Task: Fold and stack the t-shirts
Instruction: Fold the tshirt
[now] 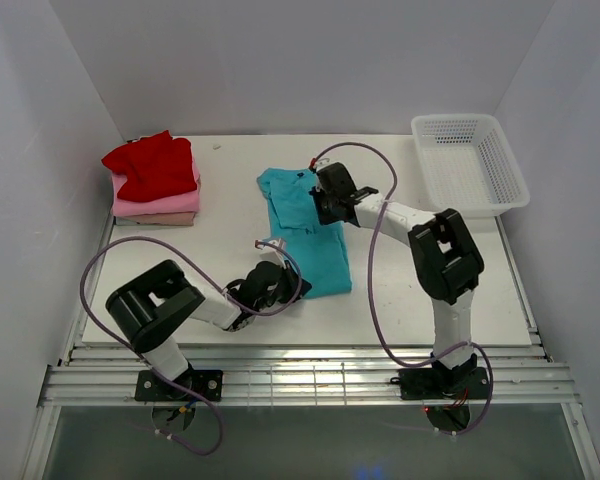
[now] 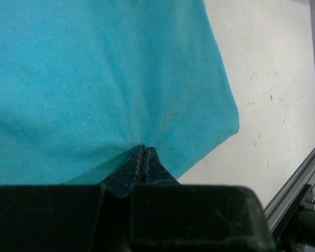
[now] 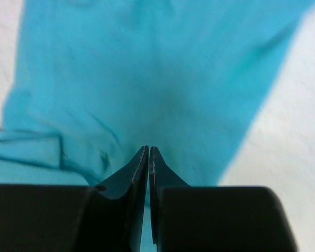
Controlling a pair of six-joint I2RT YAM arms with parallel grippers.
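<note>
1. I see the teal t-shirt lying at the middle of the table. It is folded into a long strip running from about 11 o'clock down to 5 o'clock.
2. The left gripper sits at the strip's 6 o'clock end. Its jaws are pressed tight together, and the cloth puckers into the tips, so it has hold of the hem.
3. The right gripper is over the collar end at 12 o'clock. Its jaws are closed to a sliver, and I cannot tell whether any cloth is pinched.
4. At 10 o'clock there is a stack: red t-shirt on pink t-shirt on beige t-shirt.
5. The white basket stands at 2 o'clock, well apart from the shirts.
</note>
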